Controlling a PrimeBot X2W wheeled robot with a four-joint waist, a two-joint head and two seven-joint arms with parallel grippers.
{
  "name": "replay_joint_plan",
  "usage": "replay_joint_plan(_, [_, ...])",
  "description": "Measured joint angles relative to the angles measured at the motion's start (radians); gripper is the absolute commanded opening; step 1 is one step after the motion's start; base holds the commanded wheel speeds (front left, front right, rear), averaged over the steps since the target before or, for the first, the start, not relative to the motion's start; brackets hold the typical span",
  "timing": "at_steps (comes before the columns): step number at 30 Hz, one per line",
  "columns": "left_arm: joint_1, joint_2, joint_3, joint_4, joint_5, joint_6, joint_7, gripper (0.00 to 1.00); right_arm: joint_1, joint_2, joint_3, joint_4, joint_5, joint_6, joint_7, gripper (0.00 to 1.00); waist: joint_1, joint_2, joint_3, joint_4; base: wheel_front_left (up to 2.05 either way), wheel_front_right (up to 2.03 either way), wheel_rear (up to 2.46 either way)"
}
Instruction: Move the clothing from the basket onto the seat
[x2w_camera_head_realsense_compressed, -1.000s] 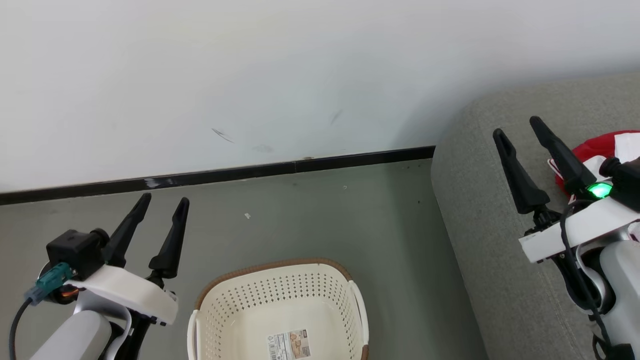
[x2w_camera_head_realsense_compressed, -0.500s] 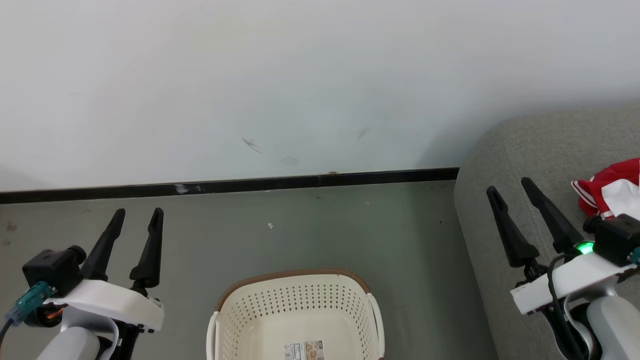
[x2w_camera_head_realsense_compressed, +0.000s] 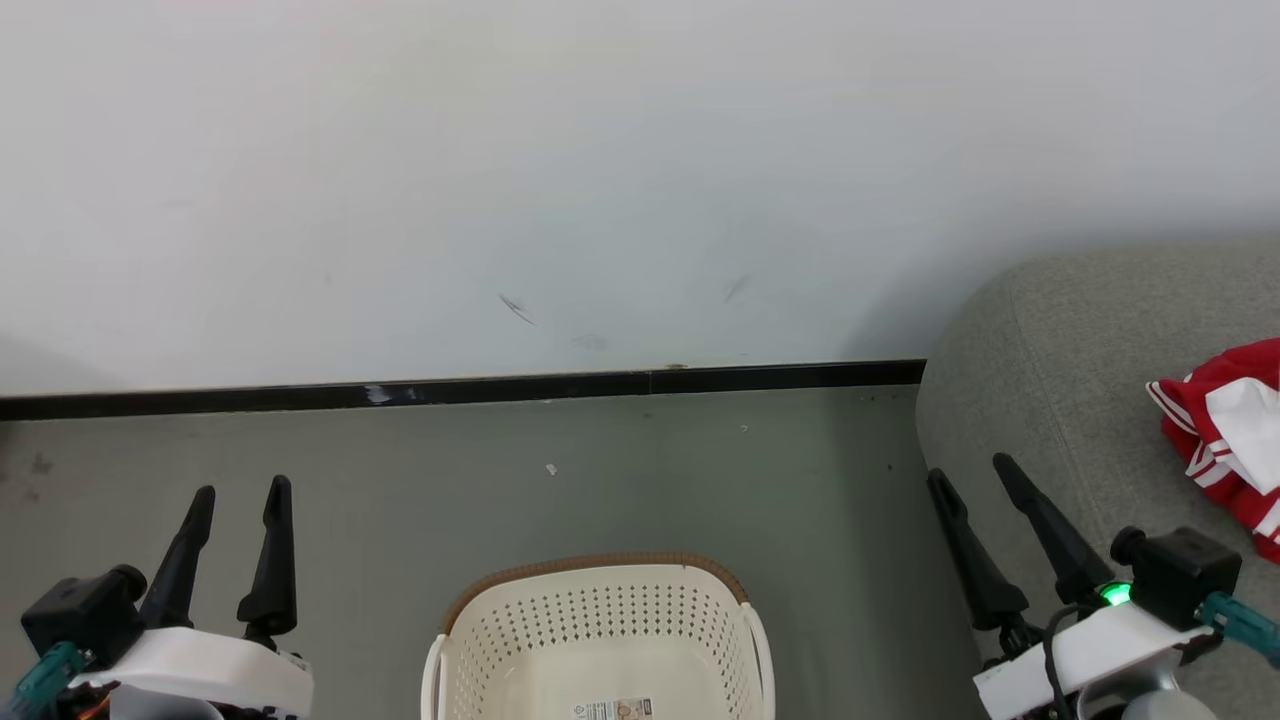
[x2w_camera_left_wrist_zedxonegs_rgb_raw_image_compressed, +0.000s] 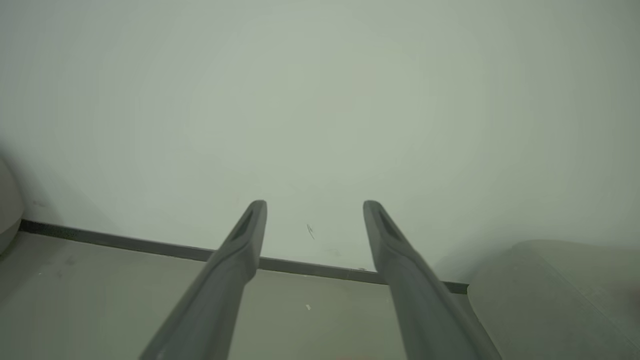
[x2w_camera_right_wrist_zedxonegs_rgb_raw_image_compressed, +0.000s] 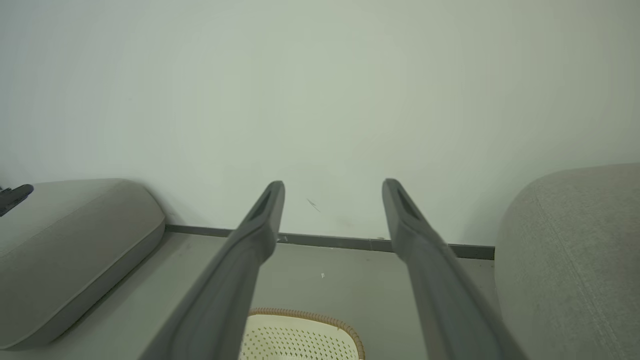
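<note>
Head view: clothing lies on the seat

We see the red-and-white clothing near the right edge of the grey-green seat. The cream basket stands on the floor, between our left gripper and right gripper. Both have their fingers spread wide and hold nothing.

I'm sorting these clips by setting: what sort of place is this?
Probably a living-room corner: a grey-green upholstered seat with red clothing on it, and a laundry basket on the floor by a plain wall.
</note>
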Motion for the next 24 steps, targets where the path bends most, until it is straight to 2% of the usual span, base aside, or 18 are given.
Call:
replay_joint_plan(16, [0.089,-0.063,0.072,0.000,0.085,-0.004,0.000,1.00,0.055,0.058,-0.043,-0.055,-0.064,0.000,0.000,1.00,0.0000,0.0000,0.001,-0.017,0.00,0.00,0.00])
replay_joint_plan(24, [0.089,-0.078,0.112,-0.006,0.138,-0.023,0.000,1.00,0.075,0.070,-0.068,-0.057,-0.110,0.000,0.000,1.00,0.0000,0.0000,0.004,-0.024,0.00,0.00,0.00])
